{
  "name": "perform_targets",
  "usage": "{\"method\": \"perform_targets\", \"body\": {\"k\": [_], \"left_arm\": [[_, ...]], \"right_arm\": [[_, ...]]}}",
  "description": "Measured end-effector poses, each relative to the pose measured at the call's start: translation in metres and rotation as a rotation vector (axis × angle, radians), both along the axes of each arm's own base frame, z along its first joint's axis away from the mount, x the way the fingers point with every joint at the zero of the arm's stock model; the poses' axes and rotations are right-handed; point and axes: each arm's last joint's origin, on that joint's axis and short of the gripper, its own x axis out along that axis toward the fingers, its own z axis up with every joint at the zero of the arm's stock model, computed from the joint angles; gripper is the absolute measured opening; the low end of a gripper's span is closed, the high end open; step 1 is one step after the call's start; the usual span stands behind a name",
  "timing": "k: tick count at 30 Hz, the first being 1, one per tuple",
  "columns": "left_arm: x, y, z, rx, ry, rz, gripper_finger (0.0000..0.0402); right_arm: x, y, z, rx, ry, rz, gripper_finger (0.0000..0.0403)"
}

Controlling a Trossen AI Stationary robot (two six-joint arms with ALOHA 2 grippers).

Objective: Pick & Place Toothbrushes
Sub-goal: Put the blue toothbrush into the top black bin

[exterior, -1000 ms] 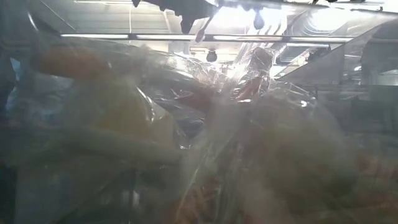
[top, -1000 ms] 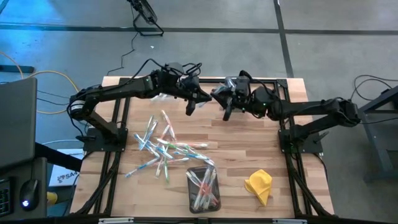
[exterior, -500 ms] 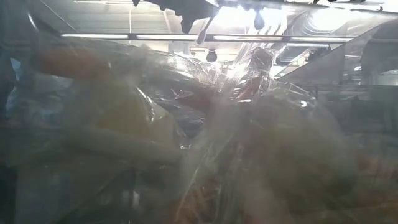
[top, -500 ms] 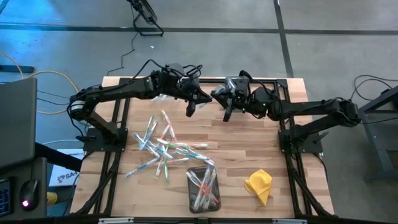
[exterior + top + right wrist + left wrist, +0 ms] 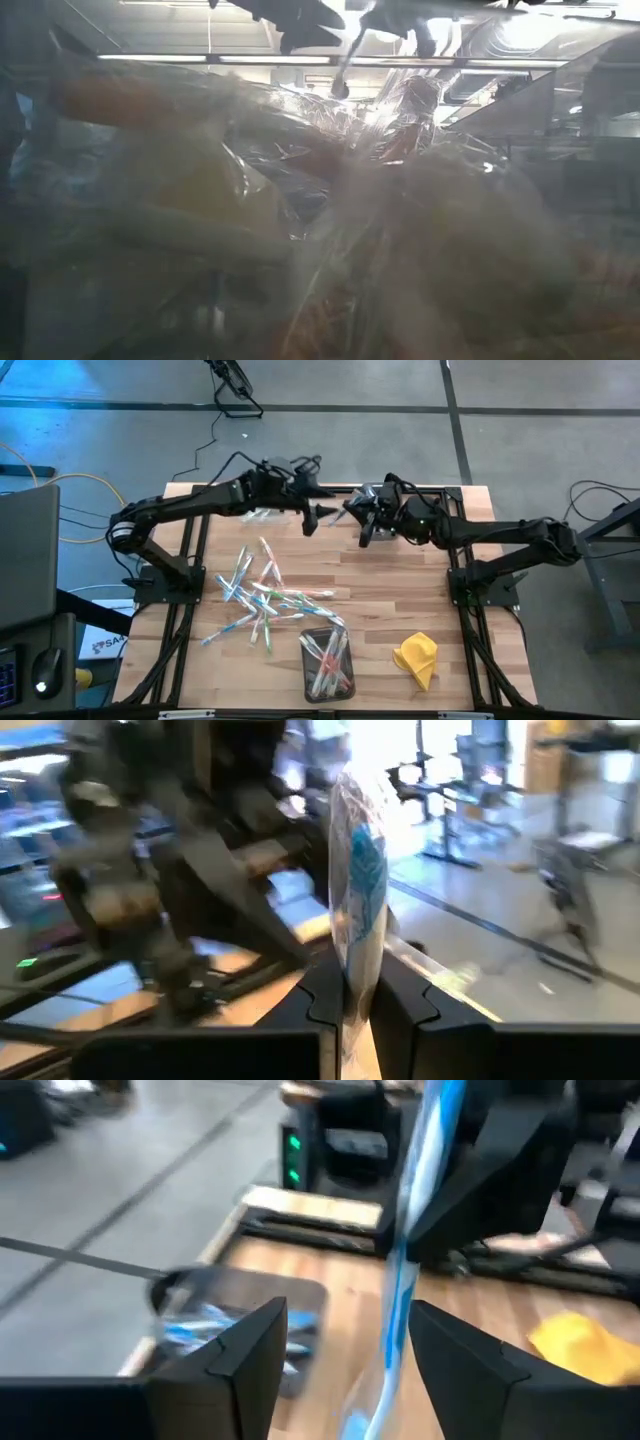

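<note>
A blue-and-white toothbrush in a clear wrapper is held in the air above the table's far middle, with my right gripper shut on it. My left gripper faces it, open; its fingers stand on either side of the toothbrush without touching it. Many more toothbrushes lie in a loose heap on the wooden table. Several more lie in a small clear bin near the front edge. In the low view the held toothbrush shows as a thin slanting stick below the grippers. My right gripper pinches the toothbrush partway along its length between its two fingers. The fingers come level from the table's right and lie across it. The toothbrush stands roughly upright, reaching above and below the fingers, clear of the table.
A crumpled yellow cloth lies at the front right, beside the bin. Bare wood shows between the heap and the right arm's base. Crinkled clear plastic fills most of the low view.
My left gripper has opened and let go of the toothbrush, which stays upright in my right gripper. In the low view the toothbrush has shifted a little toward the right arm's side.
</note>
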Motion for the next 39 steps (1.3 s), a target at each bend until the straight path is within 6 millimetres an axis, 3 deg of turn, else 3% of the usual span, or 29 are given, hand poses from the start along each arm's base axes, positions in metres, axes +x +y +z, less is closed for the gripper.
{"method": "perform_targets", "body": {"k": [9,22,33,39], "left_arm": [[-0.030,0.030,0.016,0.014,-0.046,0.121,0.0201],[-0.039,0.044,0.006,-0.028,0.046,0.174,0.0198],[-0.042,0.045,-0.002,-0.036,0.139,0.265,0.0198],[-0.045,0.044,-0.007,-0.052,0.193,0.291,0.0198]], "right_arm": [[-0.022,-0.038,-0.021,0.199,0.176,-0.258,0.0020],[-0.051,-0.086,-0.052,0.442,0.328,-0.529,0.0019],[-0.033,-0.111,-0.101,0.606,0.462,-0.505,0.0021],[-0.026,-0.113,-0.117,0.678,0.503,-0.461,0.0089]]}}
